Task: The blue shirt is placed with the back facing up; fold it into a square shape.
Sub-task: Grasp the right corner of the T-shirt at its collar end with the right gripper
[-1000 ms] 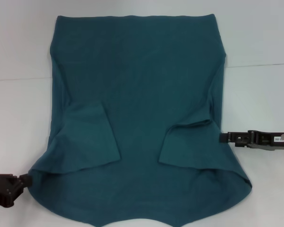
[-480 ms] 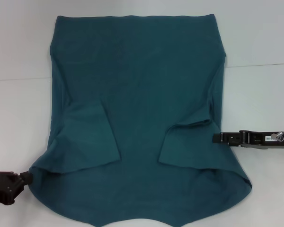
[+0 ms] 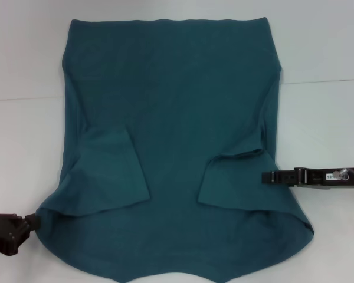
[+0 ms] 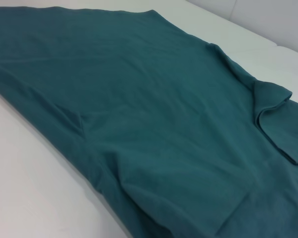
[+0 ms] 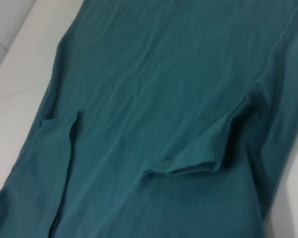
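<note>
Shirt: The blue shirt (image 3: 171, 141) lay flat, back up, on the white table (image 3: 23, 147), filling most of the head view, its straight hem at the far edge and its curved near end toward the robot.

Sleeves: Both short sleeves were already folded inward onto the body, the left sleeve (image 3: 109, 171) lying as a flap on the robot's left, the right sleeve (image 3: 236, 180) as a smaller flap on the right.

Left gripper: The left gripper (image 3: 29, 223) sat low at the shirt's near-left corner, its tip touching or just beside the cloth edge. Whether its fingers were spread or closed could not be told.

Right gripper: The right gripper (image 3: 271, 176) reached in level from the right side, its tip at the shirt's right edge beside the folded sleeve. Its fingers' spread could not be told either.

Wrist views: Each showed only blue cloth and table, not the arm's own fingers.

Step in hand: By the look of it, the 2 arms were setting up on opposite edges for a fold of the body, the sleeve step being done.

Next move: The right gripper would likely need a firm pinch on its edge, then both arms a matched lift and carry, kept even so the tucked sleeves did not slip out.
</note>
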Tool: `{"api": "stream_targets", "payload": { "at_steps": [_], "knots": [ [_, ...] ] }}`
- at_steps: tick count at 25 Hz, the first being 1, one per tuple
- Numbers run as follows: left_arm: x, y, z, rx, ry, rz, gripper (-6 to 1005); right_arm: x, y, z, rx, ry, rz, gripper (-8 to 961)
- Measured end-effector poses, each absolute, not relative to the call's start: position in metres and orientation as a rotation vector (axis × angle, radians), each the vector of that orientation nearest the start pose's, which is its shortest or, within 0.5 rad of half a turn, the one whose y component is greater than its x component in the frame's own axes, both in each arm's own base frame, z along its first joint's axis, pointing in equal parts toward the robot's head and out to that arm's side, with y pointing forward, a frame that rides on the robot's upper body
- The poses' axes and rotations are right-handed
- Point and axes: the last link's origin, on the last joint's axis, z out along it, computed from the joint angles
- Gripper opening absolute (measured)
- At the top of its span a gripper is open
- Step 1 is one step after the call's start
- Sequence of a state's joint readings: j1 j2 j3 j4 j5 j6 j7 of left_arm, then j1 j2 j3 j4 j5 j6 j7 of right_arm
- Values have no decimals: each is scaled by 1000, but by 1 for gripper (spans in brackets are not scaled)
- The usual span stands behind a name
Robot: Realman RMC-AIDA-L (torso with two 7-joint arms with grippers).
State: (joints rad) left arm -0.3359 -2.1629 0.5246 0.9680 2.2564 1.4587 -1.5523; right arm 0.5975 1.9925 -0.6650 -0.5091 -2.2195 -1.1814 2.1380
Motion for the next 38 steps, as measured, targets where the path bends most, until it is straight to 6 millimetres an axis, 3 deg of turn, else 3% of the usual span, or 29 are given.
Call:
{"api": "stream_targets", "payload": {
  "at_steps": [8, 19, 38],
  "knots": [
    [-337, 292, 35, -2423, -929, -338, -1, 311, 361, 1, -2272, 1633, 405, 771],
    [-336, 294, 35, -2425, -924, -341, -2, 295, 350, 14, -2391, 1650, 549, 761],
    [-332, 297, 33, -2434, -911, -357, -1, 327, 334, 26, -2245, 1793, 471, 734]
  ]
}}
